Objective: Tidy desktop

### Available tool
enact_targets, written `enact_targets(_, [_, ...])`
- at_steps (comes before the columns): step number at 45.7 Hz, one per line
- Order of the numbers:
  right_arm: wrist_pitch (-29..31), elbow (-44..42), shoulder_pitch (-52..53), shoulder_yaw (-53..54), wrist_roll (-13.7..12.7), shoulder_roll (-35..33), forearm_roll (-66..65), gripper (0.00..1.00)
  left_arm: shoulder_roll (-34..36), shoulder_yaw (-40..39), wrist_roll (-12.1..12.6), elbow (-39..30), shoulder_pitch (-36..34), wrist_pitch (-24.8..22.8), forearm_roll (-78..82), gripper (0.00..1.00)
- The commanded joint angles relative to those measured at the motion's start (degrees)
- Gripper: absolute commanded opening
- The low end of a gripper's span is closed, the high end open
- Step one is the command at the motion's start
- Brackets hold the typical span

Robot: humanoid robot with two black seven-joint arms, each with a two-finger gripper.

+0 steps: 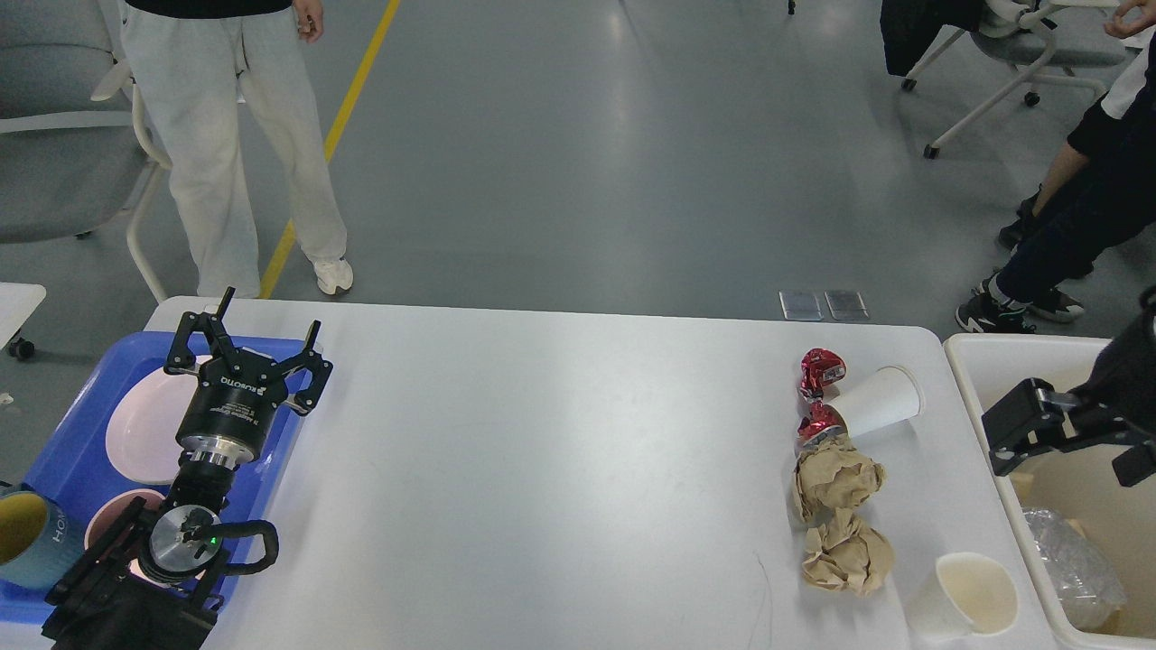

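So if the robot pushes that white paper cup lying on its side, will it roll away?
Probably. The white paper cup lying on its side looks round and light, so it would likely roll in a curve. The crumpled red foil wrapper beside its base might stop it. Squeezing could crush it.

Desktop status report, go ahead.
Left gripper open above blue tray. Right gripper above bin, state unclear. Desktop holds cups, paper wads, red wrappers at right.

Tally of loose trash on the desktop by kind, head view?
White paper cups: 2, one on its side, one upright
Crumpled brown paper balls: 2
Crushed red wrappers: 2
Total: 6, all on the right part of the desktop.
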Motion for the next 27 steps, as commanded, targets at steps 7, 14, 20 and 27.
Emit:
enact_targets(7, [-20.61,-2.11,-24.82,6.57,0.05,-2.73,-3.53,0.98,-0.07,0.0,0.0,-0.01,-0.01,0.0,0.0,0.97])
enact_targets(14, [-27.13,-4.74,-33.44,7.54,0.14,-2.82,-4.68,0.98,-0.07,0.0,0.0,-0.01,-0.01,0.0,0.0,0.97])
enact_targets(20, [-27.75,-7.38,-38.54,10.09,0.14,-2.82,-4.68,0.98,-0.07,0.0,0.0,-0.01,-0.01,0.0,0.0,0.97])
enact_targets(27, [-28.37,-10.02,-43.64,11.93,0.14,-2.64,-4.68,0.97,-0.07,0.0,0.0,-0.01,-0.01,0.0,0.0,0.97])
